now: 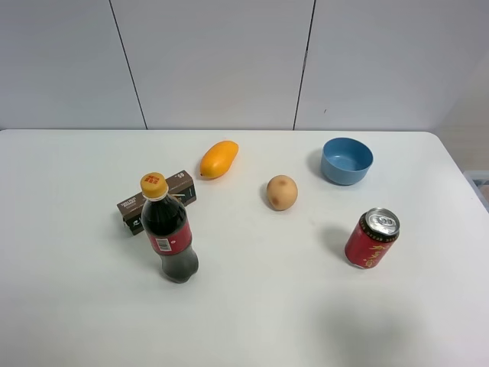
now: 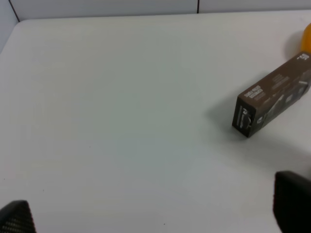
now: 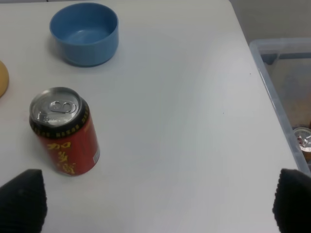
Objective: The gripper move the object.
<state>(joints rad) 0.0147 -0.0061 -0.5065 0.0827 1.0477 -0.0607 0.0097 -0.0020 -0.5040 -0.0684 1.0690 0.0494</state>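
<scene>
Seeing my carton flat on the counter behind the cola bottle, overhead shows neither arm, wrist views show left end effector and right end effector spread wide, empty, clear bin only beside the right.

Left gripper: black fingertips, one with woven carbon-like texture. Right gripper: matte black, rounded tips.

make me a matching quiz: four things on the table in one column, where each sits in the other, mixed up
Things:
1. carton
2. can
3. bowl
4. mango

Places:
A. far right, near the back
B. lying right behind the cola bottle
C. standing at the right, in front of the bowl
D. back centre, left of the round brown fruit

Pairs: 1-B, 2-C, 3-A, 4-D
</scene>
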